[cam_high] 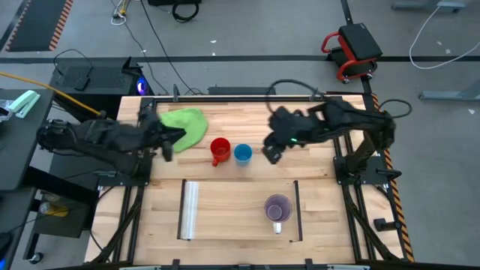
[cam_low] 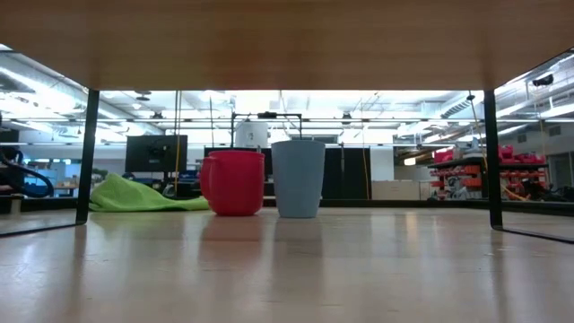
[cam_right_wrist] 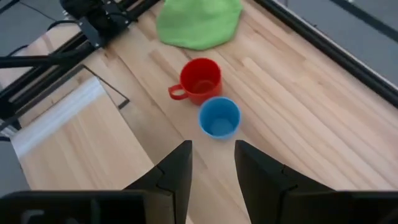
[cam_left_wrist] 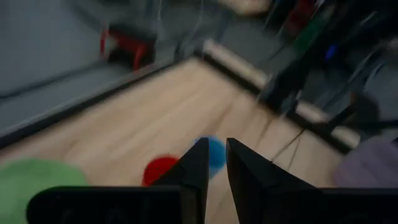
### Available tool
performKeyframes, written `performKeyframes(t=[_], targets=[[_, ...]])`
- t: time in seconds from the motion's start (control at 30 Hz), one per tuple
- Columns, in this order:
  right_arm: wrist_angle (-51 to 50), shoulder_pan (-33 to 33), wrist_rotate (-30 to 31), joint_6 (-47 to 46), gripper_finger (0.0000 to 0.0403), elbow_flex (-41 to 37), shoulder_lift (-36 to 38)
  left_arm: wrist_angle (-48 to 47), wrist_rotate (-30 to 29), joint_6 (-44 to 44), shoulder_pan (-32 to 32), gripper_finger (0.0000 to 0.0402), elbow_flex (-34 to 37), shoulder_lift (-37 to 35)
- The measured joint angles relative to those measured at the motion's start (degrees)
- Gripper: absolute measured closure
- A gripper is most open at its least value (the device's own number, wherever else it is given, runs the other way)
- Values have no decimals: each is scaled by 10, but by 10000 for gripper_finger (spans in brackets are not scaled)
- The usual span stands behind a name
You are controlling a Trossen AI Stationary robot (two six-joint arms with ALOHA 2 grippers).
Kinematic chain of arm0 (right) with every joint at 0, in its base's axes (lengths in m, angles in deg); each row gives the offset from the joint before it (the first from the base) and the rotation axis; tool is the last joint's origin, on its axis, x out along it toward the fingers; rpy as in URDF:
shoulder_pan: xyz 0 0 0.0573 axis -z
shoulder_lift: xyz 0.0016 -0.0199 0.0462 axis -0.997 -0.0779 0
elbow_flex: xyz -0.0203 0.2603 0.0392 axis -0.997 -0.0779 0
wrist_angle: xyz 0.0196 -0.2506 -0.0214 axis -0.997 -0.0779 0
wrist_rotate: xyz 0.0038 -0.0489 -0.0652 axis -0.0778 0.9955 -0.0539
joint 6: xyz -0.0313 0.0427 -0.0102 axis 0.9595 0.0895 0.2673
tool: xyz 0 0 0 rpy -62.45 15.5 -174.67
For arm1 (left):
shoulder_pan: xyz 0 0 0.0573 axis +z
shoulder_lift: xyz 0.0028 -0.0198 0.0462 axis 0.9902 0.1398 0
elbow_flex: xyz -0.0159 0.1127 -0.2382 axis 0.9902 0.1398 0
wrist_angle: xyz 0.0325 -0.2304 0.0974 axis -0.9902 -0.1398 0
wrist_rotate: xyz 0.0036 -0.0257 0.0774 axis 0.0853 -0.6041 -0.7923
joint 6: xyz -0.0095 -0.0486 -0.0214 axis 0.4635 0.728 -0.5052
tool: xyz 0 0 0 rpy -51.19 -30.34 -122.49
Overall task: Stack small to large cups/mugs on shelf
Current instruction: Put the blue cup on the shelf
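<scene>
A red mug (cam_high: 220, 150) with a handle and a light-blue cup (cam_high: 242, 154) stand upright side by side on their bases at the table's middle; both show in the low view (cam_low: 233, 182) (cam_low: 298, 178). A lilac mug (cam_high: 277, 208) stands on the shelf (cam_high: 240, 214), near its thin dark rail (cam_high: 298, 211). My left gripper (cam_high: 166, 148) hovers left of the red mug, by the green cloth, its fingers a narrow gap apart (cam_left_wrist: 217, 165). My right gripper (cam_high: 268, 154) hovers right of the blue cup, open and empty (cam_right_wrist: 212, 158).
A green cloth (cam_high: 185, 124) lies at the far left of the table. The shelf's silvery rail (cam_high: 190, 210) is at its left end. In the low view the shelf's underside (cam_low: 287, 36) and two dark posts (cam_low: 87, 157) frame the cups.
</scene>
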Motion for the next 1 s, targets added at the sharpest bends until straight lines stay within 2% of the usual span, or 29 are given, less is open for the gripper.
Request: performKeyframes(t=[0.1, 0.23, 0.33, 0.4, 0.5, 0.63, 0.77, 0.87, 1.0], targets=[[-34, -37, 32, -31, 275, 0, 24, -63, 118, -3, 79, 335, -83, 89], [-32, -99, 67, -52, 275, -1, 47, -88, 267, -33, 183, 333, -174, 195], [-32, -143, 87, -68, 275, -1, 55, -119, 344, -50, 242, 335, -232, 273], [-32, -166, 92, -85, 275, -1, 57, -155, 376, -60, 265, 335, -265, 324], [-31, -199, 94, -101, 276, -1, 58, -218, 396, -80, 281, 333, -308, 400], [-30, -235, 94, -128, 282, -30, 60, -251, 435, -98, 273, 335, -368, 496], [-31, -260, 92, -174, 288, -111, 81, -261, 437, -133, 260, 340, -445, 571], [-32, -275, 91, -234, 291, -180, 103, -303, 416, -166, 256, 343, -503, 621], [-32, -309, 91, -329, 292, -266, 126, -333, 405, -196, 257, 342, -539, 674]])
